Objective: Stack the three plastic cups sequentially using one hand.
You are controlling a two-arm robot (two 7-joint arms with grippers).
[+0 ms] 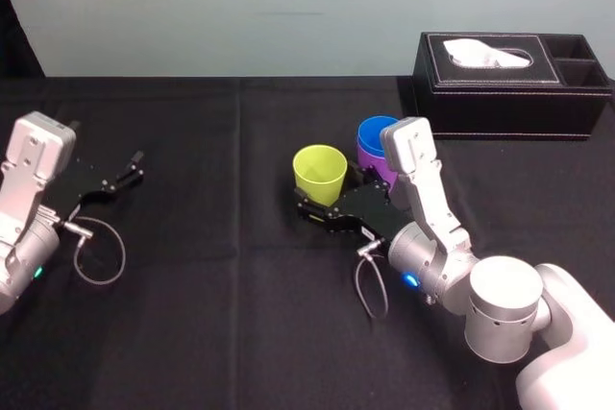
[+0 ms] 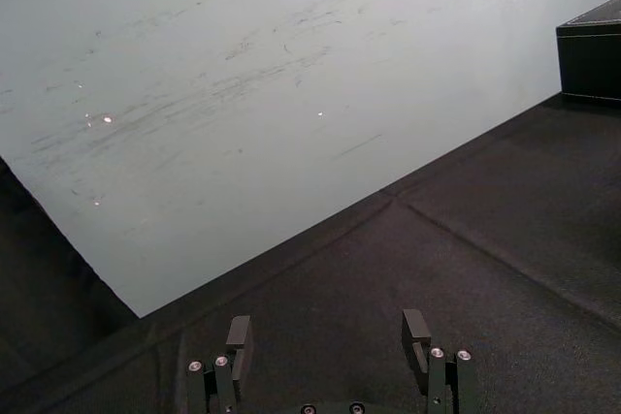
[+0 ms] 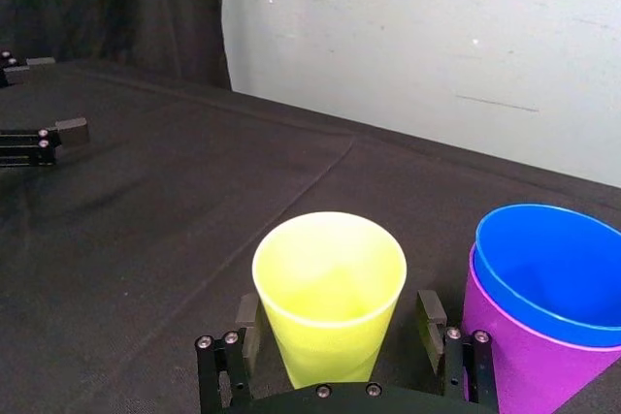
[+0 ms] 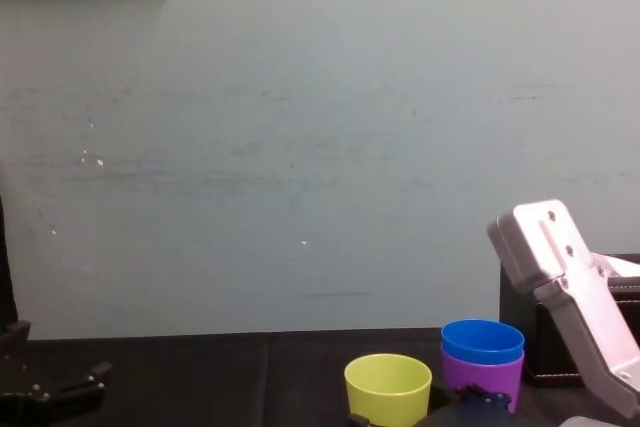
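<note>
The yellow-green cup (image 1: 319, 175) (image 3: 330, 288) (image 4: 388, 387) stands upright on the black table, mouth up. My right gripper (image 1: 322, 210) (image 3: 340, 327) is open around the cup's lower part, one finger on each side, with a small gap showing at the fingers (image 3: 432, 322). Just beside it, toward the far right, the blue cup (image 1: 377, 132) (image 3: 553, 273) (image 4: 482, 339) sits nested inside the purple cup (image 1: 382, 168) (image 3: 514, 366) (image 4: 482, 379). My left gripper (image 1: 130, 172) (image 2: 328, 336) is parked open at the table's left, holding nothing.
A black tissue box (image 1: 509, 84) with white tissue stands at the back right, behind the cups; its corner (image 2: 590, 46) shows in the left wrist view. The black tablecloth (image 1: 221, 314) runs to a pale wall at the back. Grey cable loops (image 1: 101, 256) hang from each wrist.
</note>
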